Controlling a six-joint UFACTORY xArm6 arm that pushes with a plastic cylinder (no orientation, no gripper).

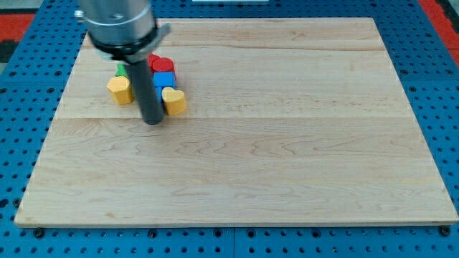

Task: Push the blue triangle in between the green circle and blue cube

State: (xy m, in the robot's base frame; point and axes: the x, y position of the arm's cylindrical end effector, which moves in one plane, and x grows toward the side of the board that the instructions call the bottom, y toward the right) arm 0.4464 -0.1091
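The wooden board lies bare across its right and bottom. Near its top-left corner: two yellow blocks, one blue cube, two red blocks, one green block, clustered. My tip, no jaws, sits just below them. Blue triangle: cannot tell.

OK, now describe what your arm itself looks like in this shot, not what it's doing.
My arm shows only as its end: a wide grey metal cylinder with a black band around its lower edge, entering from the view's top. From it hangs a straight, smooth, dark grey rod ending at my tip. No cables, markings or jaws are visible.
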